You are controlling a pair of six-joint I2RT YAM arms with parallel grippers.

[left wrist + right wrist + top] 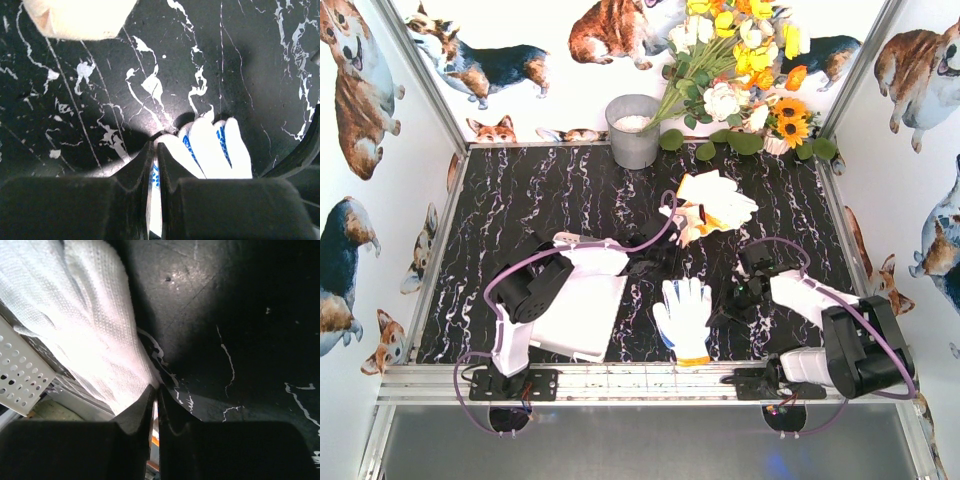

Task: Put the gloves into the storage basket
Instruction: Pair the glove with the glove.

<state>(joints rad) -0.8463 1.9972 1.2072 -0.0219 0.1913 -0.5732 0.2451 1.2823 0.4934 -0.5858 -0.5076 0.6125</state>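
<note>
Lattice plastic of the storage basket (582,318) lies white beneath my left arm, back toward the wrist from my left gripper (155,146). That gripper's jaws stand together but for a thin slit, with the tips low over the black marbled table (100,100). White fabric with blue print shows through the slit, and I cannot tell whether it is nipped there. Just right of those tips spread the fingertips of a glove (215,150), flat on the table between my two grippers, its orange-yellow cuff (693,358) toward my bases. Beyond both grippers, well apart from them, sits a pile of gloves (715,205), cream and white. My right gripper (154,388) is likewise closed to a slit with a sliver of orange in it. The knit glove runs up and leftward from its tips, touching them, though I cannot tell if it is pinched. A corner of the basket shows farther left.
</note>
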